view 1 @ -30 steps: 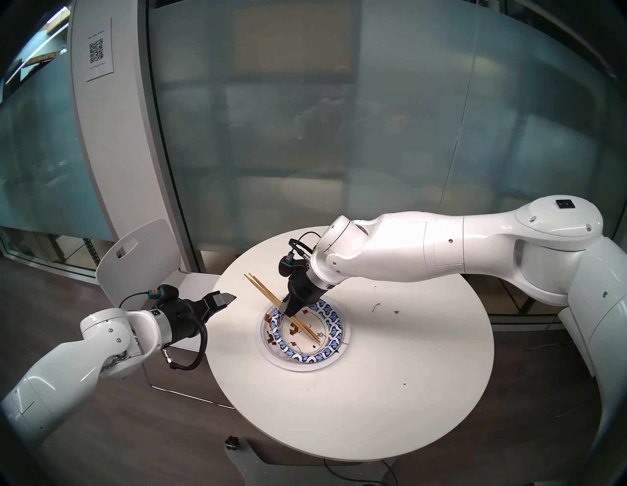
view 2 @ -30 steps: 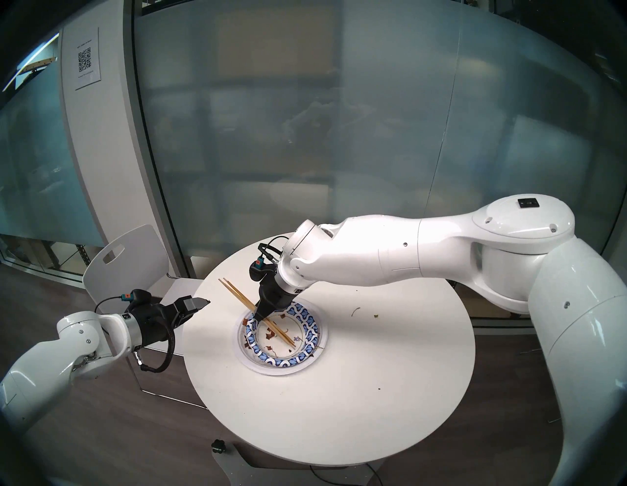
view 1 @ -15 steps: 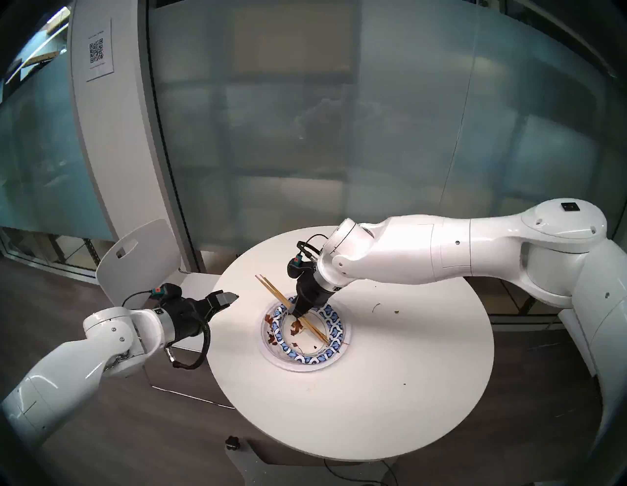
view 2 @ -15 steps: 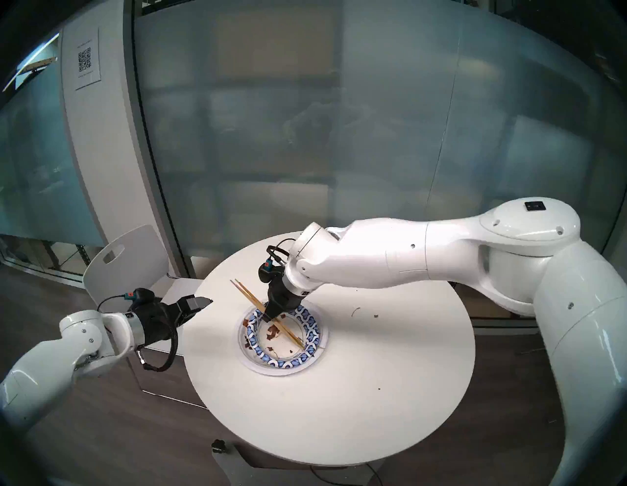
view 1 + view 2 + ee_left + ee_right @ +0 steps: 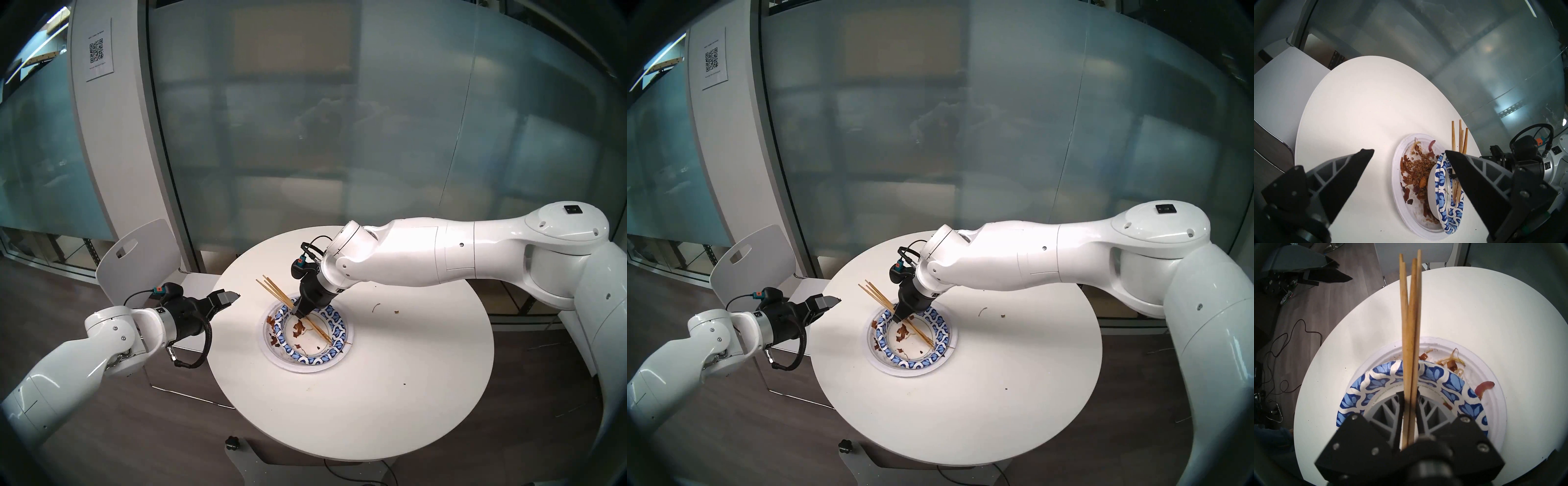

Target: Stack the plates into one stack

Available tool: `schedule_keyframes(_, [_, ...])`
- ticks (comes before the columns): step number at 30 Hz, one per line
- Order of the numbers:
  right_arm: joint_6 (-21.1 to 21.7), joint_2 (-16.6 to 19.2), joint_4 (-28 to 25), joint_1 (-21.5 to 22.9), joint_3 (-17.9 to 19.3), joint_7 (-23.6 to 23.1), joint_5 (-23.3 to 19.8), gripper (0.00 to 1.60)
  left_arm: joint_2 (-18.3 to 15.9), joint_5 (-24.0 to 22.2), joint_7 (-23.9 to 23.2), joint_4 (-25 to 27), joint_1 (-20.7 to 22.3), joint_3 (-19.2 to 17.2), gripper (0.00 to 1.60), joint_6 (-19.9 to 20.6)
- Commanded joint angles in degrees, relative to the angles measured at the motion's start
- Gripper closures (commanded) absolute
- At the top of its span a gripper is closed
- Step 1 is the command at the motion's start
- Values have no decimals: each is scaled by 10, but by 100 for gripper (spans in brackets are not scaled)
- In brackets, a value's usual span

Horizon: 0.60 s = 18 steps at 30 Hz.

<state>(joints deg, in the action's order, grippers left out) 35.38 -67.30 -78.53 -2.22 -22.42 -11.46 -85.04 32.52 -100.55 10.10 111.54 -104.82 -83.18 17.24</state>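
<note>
The right gripper (image 5: 302, 314) was closed on the chopsticks (image 5: 284, 298), its tips down inside the blue plate (image 5: 334, 349). In the right wrist view four sticks (image 5: 1409, 327) ran up between the fingers (image 5: 1400, 412), which pressed them from both sides; the fingertips themselves showed on either side of the sticks. The sticks' lower ends lay out of that view.

The blue plate sat tilted in the white plate (image 5: 271, 353), raised on the side toward the left gripper (image 5: 1409, 153), as the left wrist view showed (image 5: 1442, 200). Whether one or two patterned plates were nested there was not clear; a doubled rim was faintly visible. The number of white plates beneath could not be told.

Food scraps (image 5: 1417, 169) lay on the white plate (image 5: 1398, 186), beside the blue plate and partly covered by it.

The left gripper (image 5: 226, 298) hung well apart from the stack, off the table (image 5: 339, 424) edge, fingers spread wide and holding nothing. Its right finger (image 5: 1474, 178) blocked part of the blue plate and the sticks (image 5: 1460, 135).
</note>
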Motion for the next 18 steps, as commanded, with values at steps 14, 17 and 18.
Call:
schedule_keyframes(14, [1,1,-1,9,7,5,-4,83,-3,-4,1,8,3,-6,0,-2])
schedule_keyframes(17, [3,0,-1,8,7,10,-6,82,-4,-4,0,8,4,-6,0,-2])
schedule_keyframes(18, [3,0,-2,9,7,11,-6,80,-4,-5,0,7,4,-6,0,-1])
